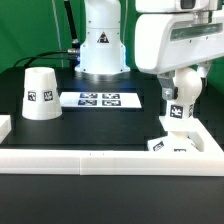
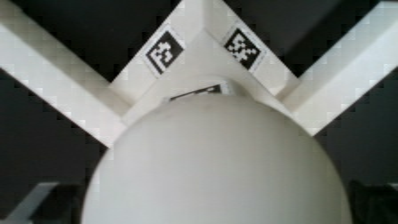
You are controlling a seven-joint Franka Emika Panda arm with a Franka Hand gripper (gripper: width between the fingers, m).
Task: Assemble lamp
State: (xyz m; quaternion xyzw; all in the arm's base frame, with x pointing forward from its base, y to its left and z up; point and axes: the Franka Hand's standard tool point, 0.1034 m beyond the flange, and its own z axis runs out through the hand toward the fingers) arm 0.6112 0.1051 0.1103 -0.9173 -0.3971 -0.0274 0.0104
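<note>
Fingers (image 1: 178, 92) spread wide, straddling bulb (image 1: 180, 84) on base (image 1: 172, 143); shade (image 1: 40, 93) well apart.

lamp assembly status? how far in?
Done: bulb stands upright on the base, against the corner of the white rails; whether it is fully screwed in cannot be told.
In hand: nothing visibly held; the gripper is open at the bulb, its fingers not clearly visible.
Left: shade sits alone on the table at the exterior view's left, not yet fitted.
</note>
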